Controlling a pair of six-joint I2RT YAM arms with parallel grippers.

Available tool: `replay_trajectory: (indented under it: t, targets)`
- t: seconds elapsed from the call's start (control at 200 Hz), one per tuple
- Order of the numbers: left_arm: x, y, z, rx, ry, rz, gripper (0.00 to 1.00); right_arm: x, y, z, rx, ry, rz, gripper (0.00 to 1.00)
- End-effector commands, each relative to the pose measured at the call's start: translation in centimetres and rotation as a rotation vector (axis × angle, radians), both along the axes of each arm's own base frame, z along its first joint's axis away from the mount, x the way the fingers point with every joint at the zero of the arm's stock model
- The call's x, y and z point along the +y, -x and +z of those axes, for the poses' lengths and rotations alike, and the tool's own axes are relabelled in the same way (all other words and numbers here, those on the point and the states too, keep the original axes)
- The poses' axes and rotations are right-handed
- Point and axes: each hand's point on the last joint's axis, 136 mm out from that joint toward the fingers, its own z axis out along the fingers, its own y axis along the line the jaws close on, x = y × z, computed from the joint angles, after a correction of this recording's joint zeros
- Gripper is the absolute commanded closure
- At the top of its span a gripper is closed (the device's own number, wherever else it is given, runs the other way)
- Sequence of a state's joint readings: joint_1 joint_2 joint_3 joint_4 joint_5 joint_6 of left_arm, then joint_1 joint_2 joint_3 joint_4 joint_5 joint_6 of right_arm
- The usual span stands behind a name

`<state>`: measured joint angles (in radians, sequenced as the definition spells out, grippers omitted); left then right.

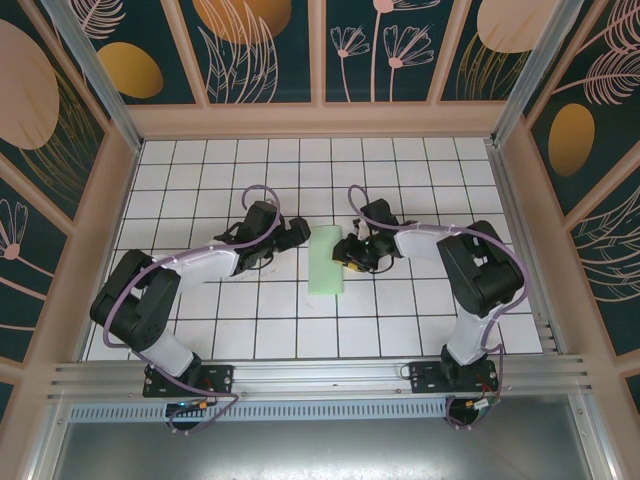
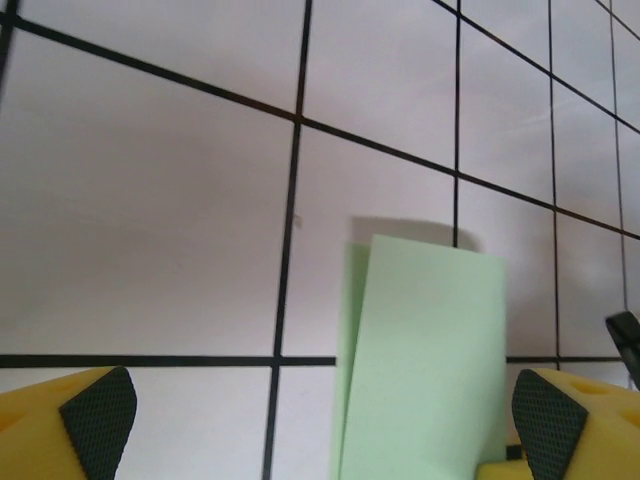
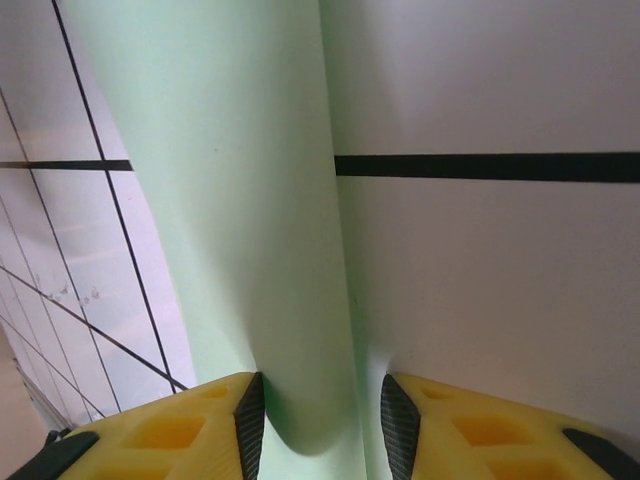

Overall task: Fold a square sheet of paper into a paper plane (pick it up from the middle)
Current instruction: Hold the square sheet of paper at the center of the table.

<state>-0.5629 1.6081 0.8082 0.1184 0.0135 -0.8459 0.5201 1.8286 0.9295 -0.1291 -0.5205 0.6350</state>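
White grid-tile table (image 1: pixel 300 330) w/ black lines; teal floral wall panels (image 1: pixel 270 50) around; alu rail (image 1: pixel 320 378) near edge.

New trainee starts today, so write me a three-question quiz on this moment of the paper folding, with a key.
1. True or false: the left gripper stands open.
2. The paper runs between the pads of: A) the left gripper, B) the right gripper, C) neither.
3. In the top view, what shape is the paper?
Key: 1 true. 2 B. 3 a narrow folded rectangle, lying between the two grippers.
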Motion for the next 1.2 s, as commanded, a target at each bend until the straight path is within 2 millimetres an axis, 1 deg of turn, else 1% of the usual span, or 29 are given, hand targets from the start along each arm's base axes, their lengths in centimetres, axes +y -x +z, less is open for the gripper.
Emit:
replay_trajectory:
  t: [0.0,0.1,0.16,0.28,0.34,0.5,0.811,0.886,1.031,1.131,1.186,1.196]
  targets:
    - [1.3,-1.0,1.4,-0.072,-0.057,0.037,0.01,-4.3,1.7,-8.9,0.069,0.323,0.014,0.57]
    - [0.4,-1.0,2.6,-0.118,-0.007,-0.004,0.02,-3.9,2.1,-9.6,0.086,0.359,0.035,0.57]
    - [-0.1,-1.0,2.8,-0.135,0.017,-0.028,0.02,-3.9,2.1,-10.0,0.086,0.387,0.049,0.56]
    - [-0.8,-0.9,2.5,-0.126,0.052,-0.05,0.02,-3.8,2.4,-10.7,0.096,0.413,0.074,0.55]
    - [-1.2,-0.8,2.2,-0.108,0.066,-0.062,0.04,-3.7,2.5,-10.9,0.097,0.421,0.084,0.55]
    - [-2.2,-0.2,0.9,-0.054,0.107,-0.099,0.14,-3.8,2.5,-11.5,0.098,0.456,0.107,0.54]
    - [-3.2,0.9,-0.2,-0.004,0.16,-0.149,0.36,-4.2,2.8,-12.6,0.115,0.493,0.129,0.54]
    - [-3.7,1.2,-0.4,0.009,0.186,-0.169,0.42,-4.3,2.9,-12.9,0.121,0.501,0.131,0.54]
    - [-4.6,1.5,-0.4,0.022,0.232,-0.202,0.49,-4.3,2.9,-13.4,0.127,0.506,0.128,0.54]
    - [-5.0,1.6,-0.7,0.037,0.252,-0.219,0.55,-4.3,3.0,-13.7,0.128,0.511,0.128,0.54]
    - [-5.3,1.7,-0.5,0.036,0.269,-0.228,0.58,-4.3,3.0,-13.9,0.126,0.514,0.132,0.54]
    - [-5.3,1.8,-1.3,0.056,0.263,-0.227,0.59,-4.3,3.0,-13.9,0.127,0.515,0.132,0.54]
